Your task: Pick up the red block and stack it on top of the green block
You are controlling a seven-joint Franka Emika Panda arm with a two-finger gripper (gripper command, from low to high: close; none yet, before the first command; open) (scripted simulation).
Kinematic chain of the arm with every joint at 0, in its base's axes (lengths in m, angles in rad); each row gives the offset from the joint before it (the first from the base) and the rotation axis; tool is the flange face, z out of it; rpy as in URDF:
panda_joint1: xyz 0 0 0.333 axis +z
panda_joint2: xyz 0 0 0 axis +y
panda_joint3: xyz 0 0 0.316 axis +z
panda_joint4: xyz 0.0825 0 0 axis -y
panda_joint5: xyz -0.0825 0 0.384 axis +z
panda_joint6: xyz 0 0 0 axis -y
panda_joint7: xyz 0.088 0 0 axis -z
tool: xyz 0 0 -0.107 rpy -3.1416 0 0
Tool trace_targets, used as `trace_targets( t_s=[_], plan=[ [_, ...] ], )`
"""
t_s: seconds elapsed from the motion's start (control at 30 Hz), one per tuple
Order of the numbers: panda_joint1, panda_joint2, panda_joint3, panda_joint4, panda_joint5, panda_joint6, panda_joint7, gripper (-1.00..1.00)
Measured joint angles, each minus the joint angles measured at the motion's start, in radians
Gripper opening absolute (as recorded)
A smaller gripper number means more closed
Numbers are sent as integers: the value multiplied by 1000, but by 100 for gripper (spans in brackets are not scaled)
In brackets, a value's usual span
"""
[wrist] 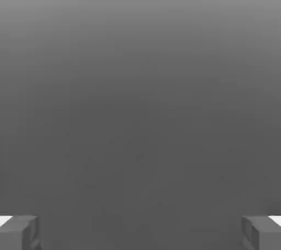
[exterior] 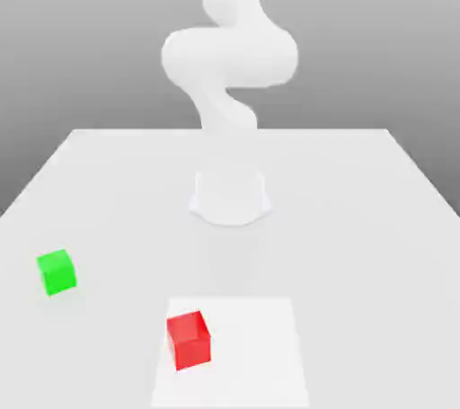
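The red block [exterior: 189, 341] rests on the white table near its front edge, a little toward the exterior view's left. Farther to that left and slightly farther back sits the green block [exterior: 57, 271], well apart from the red one. In the hand view my gripper [wrist: 140, 233] is open, its two grey fingertips [wrist: 20, 232] standing far apart with nothing between them, in front of a plain grey background. Neither block is touched by anything.
The white arm [exterior: 228, 57] rises from its round base [exterior: 230, 196] at the middle of the table [exterior: 359, 218] and bends upward past the picture's top. A brighter white square patch [exterior: 260, 353] lies under the red block.
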Motion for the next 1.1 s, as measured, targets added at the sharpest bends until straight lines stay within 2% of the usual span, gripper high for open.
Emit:
trace_targets(
  t_s=[0.27, 0.5, 0.7, 0.9, 0.93, 1.1],
  plan=[
    [-113, 291, 67, -122, 27, 149, 334, 0],
    [-194, 541, 114, -228, 11, 278, 648, 0],
    [-225, 757, 102, -317, -33, 388, 939, 0],
    [-190, 975, 53, -305, -94, 560, 1027, 0],
    [-183, 999, 45, -301, -100, 581, 1031, -100],
    [-183, 999, 45, -301, -101, 585, 1032, -100]
  ],
)
